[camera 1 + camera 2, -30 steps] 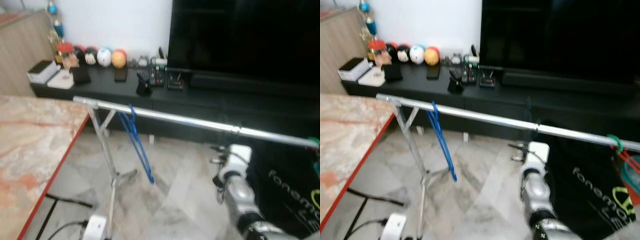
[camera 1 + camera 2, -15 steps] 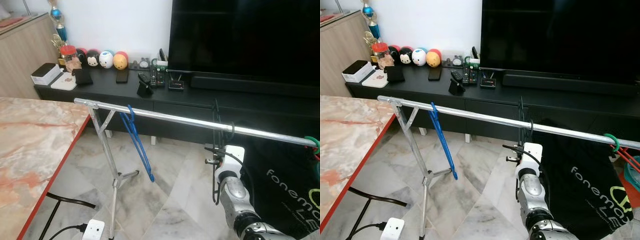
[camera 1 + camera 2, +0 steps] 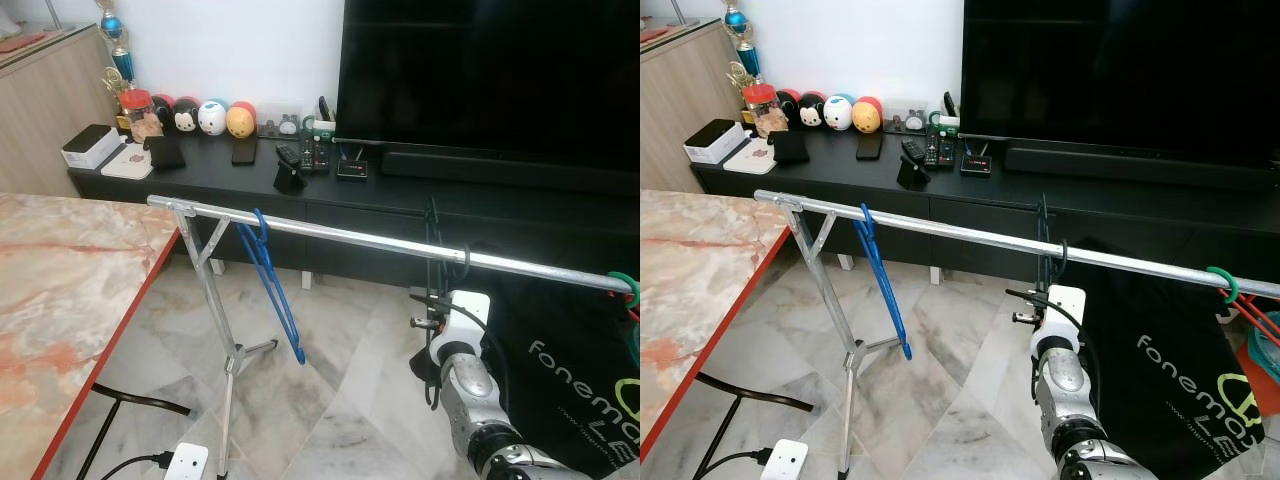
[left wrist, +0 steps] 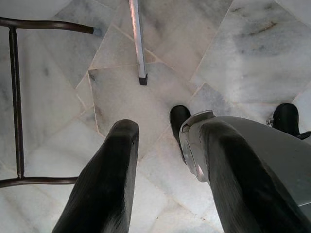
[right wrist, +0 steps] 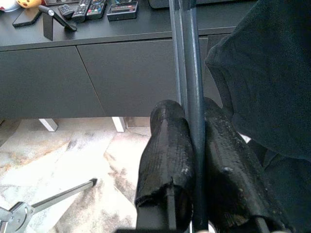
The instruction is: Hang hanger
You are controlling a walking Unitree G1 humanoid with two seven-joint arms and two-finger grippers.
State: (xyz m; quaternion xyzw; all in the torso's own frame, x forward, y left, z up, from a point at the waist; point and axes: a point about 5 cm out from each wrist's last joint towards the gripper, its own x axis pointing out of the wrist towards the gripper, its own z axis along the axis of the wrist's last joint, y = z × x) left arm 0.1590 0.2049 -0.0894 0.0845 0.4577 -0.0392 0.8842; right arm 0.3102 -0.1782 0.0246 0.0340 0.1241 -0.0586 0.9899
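Here the right gripper (image 5: 194, 160) pinches a thin black hanger (image 5: 187, 73), hooked over the long silver clothes rail (image 3: 350, 236); left gripper (image 4: 165, 145) gapes above marble floor (image 4: 243, 53).

Bright, even daylight; sharp focus

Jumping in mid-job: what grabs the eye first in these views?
The silver rail crossing the room in front of the TV, with the right gripper shut on a black hanger hooked over it. Further left, a blue hanger hangs near the rail's stand.
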